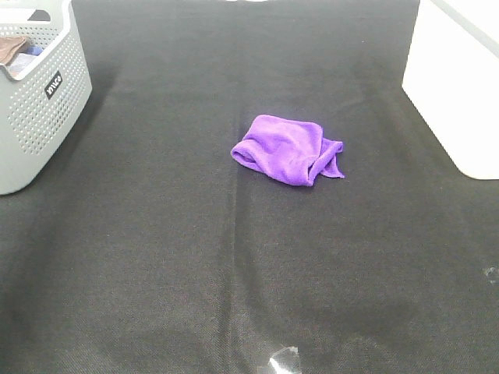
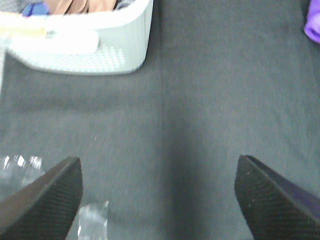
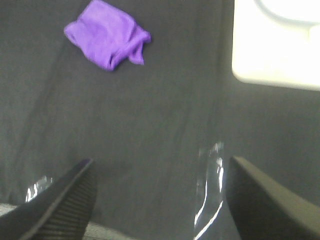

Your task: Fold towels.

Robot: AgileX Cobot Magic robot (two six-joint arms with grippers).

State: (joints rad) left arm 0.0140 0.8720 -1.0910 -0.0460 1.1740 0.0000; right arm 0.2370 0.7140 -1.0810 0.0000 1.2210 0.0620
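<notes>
A crumpled purple towel [image 1: 287, 149] lay near the middle of the dark tabletop [image 1: 156, 257], slightly toward the far side. The left pincer [image 2: 159, 200] and right pincer [image 3: 160, 200] both hovered with jaws spread wide and empty, well apart from the towel. A gray basket [image 1: 35, 101] stood far left, a white bin [image 1: 460, 86] far right.
</notes>
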